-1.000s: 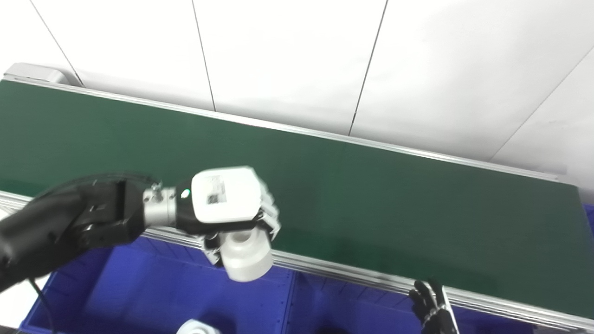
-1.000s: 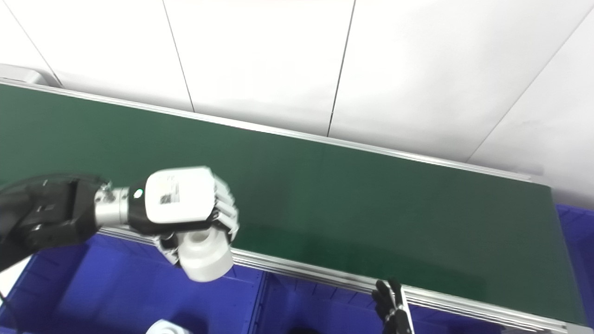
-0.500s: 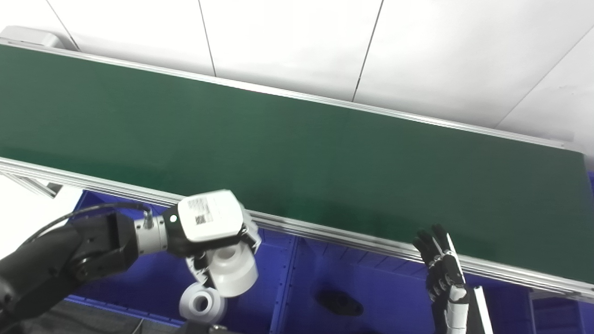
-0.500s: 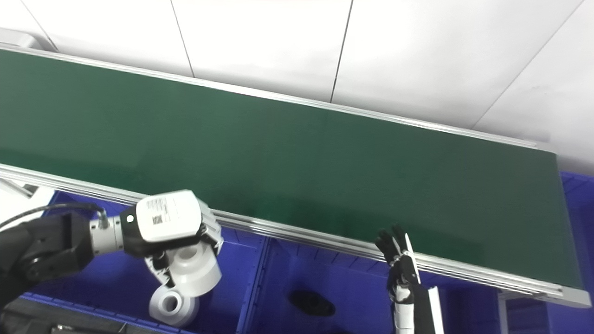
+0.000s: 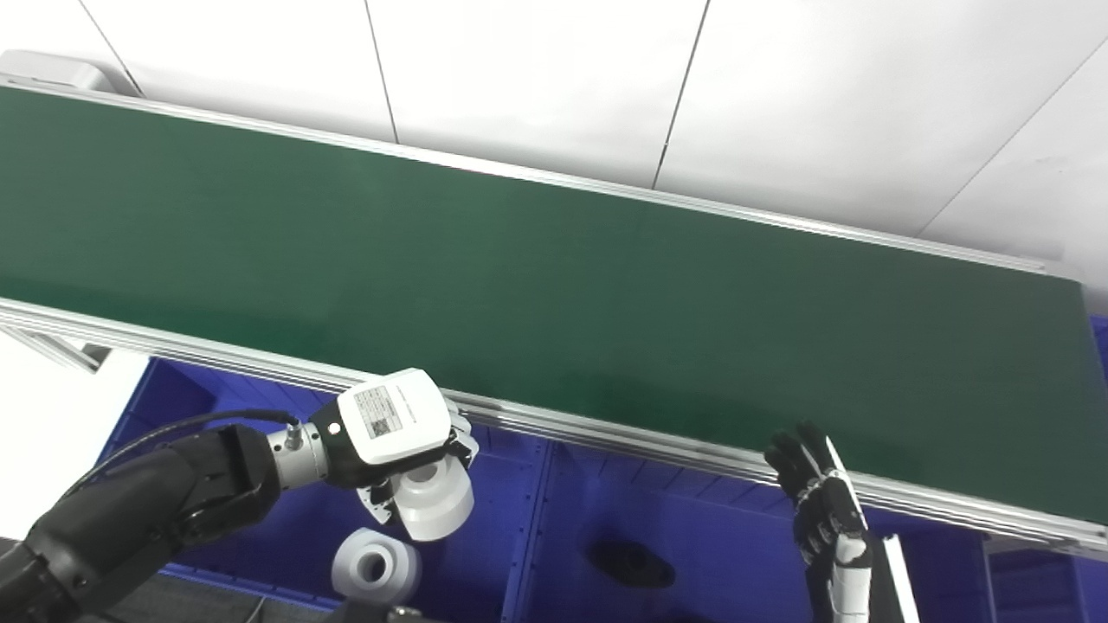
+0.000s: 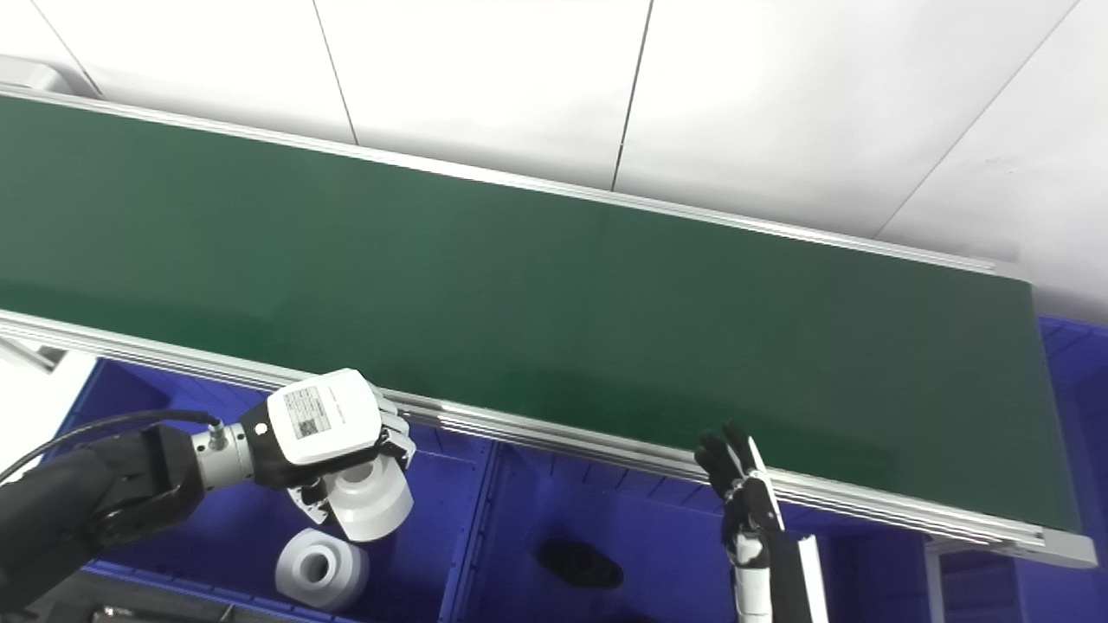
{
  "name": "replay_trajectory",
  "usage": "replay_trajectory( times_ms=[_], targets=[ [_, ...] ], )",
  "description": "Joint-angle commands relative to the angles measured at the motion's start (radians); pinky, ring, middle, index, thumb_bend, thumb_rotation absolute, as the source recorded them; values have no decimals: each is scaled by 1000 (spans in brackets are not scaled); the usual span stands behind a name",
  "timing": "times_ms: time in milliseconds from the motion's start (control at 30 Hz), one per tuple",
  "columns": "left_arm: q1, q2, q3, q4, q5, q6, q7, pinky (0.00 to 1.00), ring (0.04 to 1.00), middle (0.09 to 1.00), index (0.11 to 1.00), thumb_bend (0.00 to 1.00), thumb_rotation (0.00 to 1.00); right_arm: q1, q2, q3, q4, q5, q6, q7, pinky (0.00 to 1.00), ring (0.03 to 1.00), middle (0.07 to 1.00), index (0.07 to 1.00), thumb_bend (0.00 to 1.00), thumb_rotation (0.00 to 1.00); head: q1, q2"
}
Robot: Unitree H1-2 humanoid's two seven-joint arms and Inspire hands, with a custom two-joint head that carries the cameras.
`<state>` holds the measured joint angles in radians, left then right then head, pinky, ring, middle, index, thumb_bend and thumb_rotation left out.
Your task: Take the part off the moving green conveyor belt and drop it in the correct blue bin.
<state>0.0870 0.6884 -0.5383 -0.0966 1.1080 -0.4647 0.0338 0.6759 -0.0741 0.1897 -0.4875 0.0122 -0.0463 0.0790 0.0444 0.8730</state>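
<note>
green conveyor belt (image 5: 554, 285) bare | left blue bin (image 5: 260, 519) holds white spool (image 5: 375, 567) | left hand (image 5: 407, 446) clutching white cylindrical part (image 5: 433, 506) above it: centre, then release | right hand (image 5: 818, 510) spread, idle

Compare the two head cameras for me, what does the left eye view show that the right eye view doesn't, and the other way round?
Only the left eye view: nothing of note, just slightly more of the left arm.

Only the right eye view: the conveyor belt's right end and frame corner, with more blue bin beyond it.

Both: the left hand shut on a white cylindrical part above the left blue bin, a second white part lying in it, a dark part in the middle bin, and the right hand open.
</note>
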Motion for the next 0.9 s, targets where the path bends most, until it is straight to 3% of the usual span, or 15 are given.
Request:
replay_trajectory(
  times_ms=[0, 67, 200, 300, 500, 633, 733, 867],
  targets=[
    [-4, 7, 15, -21, 12, -3, 52, 506, 585, 622, 621, 864, 301, 4, 2, -2, -10, 10, -20, 3, 957, 908, 907, 950, 830, 984, 2, 0],
    [-3, 6, 15, -24, 14, -3, 62, 534, 620, 657, 648, 869, 408, 3, 2, -4, -1, 9, -26, 3, 939, 907, 906, 953, 827, 989, 1, -3],
    [-9, 38, -10, -73, -27, -5, 71, 545, 637, 678, 656, 829, 506, 5, 1, -6, -24, 9, -11, 0, 927, 905, 904, 953, 831, 992, -5, 10],
    [-13, 61, -41, -114, -75, -5, 107, 522, 618, 670, 627, 835, 504, 8, 2, -7, -42, 16, -10, 1, 983, 909, 905, 953, 816, 990, -15, 17],
    [-6, 94, -121, -286, -150, -5, 193, 481, 570, 637, 610, 684, 465, 16, 1, -5, -41, 2, -13, 0, 980, 909, 909, 949, 839, 995, -20, 6],
    [68, 45, -97, -471, -243, -5, 199, 465, 550, 620, 580, 629, 469, 15, 0, -2, -42, 0, -8, 2, 983, 911, 913, 951, 846, 994, -22, 0],
    [149, -19, -56, -589, -351, 3, 133, 452, 554, 618, 573, 621, 443, 14, -3, -2, -38, -8, -12, 3, 966, 905, 911, 946, 847, 995, -16, -3],
    [298, -180, -33, -711, -545, 127, 94, 463, 560, 617, 580, 594, 421, 9, 8, 3, -26, -12, -14, -1, 972, 906, 915, 945, 852, 993, -44, -11]
  ],
)
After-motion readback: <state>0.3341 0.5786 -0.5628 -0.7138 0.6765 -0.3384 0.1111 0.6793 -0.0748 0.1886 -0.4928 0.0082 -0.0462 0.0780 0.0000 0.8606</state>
